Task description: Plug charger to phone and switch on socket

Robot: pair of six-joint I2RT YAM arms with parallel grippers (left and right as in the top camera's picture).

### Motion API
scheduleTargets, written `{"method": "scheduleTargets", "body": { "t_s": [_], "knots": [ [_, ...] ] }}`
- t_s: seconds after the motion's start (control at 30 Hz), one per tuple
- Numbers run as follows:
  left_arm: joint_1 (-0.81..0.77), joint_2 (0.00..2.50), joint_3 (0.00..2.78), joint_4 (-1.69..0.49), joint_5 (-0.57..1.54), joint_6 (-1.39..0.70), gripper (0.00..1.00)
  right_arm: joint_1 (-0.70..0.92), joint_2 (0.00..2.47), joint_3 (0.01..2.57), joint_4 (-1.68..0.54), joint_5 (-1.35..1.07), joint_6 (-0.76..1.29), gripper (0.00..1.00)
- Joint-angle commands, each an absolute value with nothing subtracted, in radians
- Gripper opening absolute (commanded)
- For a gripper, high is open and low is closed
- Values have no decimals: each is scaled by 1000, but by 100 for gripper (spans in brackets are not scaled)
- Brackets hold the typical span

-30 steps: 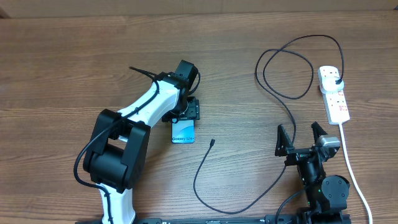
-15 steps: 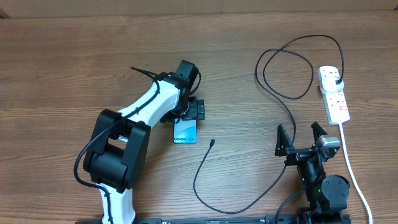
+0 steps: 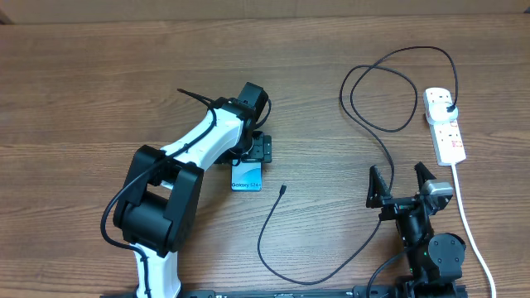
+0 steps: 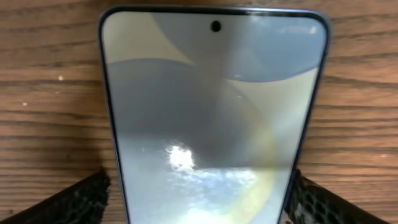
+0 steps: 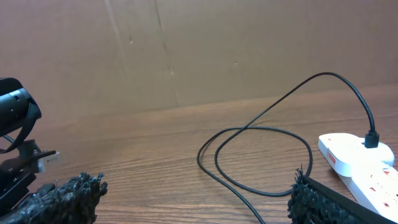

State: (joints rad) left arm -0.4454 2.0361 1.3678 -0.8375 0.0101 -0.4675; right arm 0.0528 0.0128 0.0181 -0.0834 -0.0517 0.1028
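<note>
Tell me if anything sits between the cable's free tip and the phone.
Nothing visible does. Only bare table separates the cable tip from the phone; the left end effector grips the phone's far end.

Phone point(image 3: 246, 177): upper end hidden beneath left end effector point(image 3: 249, 161); pad contact indeterminable. Socket point(image 5: 351, 152): partly cut by frame edge, right of right end effector point(image 5: 189, 200).

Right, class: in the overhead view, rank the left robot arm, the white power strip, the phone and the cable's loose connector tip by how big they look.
1. left arm, largest by far
2. power strip
3. phone, partly under the arm, so only its visible part is judged
4. connector tip, a tiny speck
</note>
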Motion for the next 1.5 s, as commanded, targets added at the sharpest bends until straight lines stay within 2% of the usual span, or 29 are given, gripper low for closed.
{"method": "scheduleTargets", "body": {
  "t_s": [0.0, 0.4, 0.5, 0.6, 0.67, 0.77, 0.87, 1.23, 1.47],
  "knots": [
    [-448, 2106, 1325, -853, -41, -472, 92, 50, 3, 8, -81, -46, 96, 100],
    [-455, 2106, 1321, -852, -59, -479, 94, 50, 3, 8, -81, -46, 96, 100],
    [-461, 2106, 1310, -849, -83, -512, 100, 50, 3, 8, -81, -46, 96, 100],
    [-468, 2106, 1309, -846, -90, -512, 100, 50, 3, 8, -81, -46, 96, 100],
    [-472, 2106, 1310, -847, -112, -504, 98, 50, 3, 8, -81, -46, 96, 100],
    [-472, 2106, 1310, -852, -146, -493, 89, 50, 3, 8, -81, -46, 96, 100],
    [-469, 2106, 1310, -854, -162, -493, 87, 50, 3, 8, -81, -46, 96, 100],
    [-461, 2106, 1311, -868, -222, -494, 93, 50, 3, 8, -81, -46, 96, 100],
    [-411, 2106, 1311, -864, -164, -482, 98, 50, 3, 8, -81, -46, 96, 100]
  ]
}}
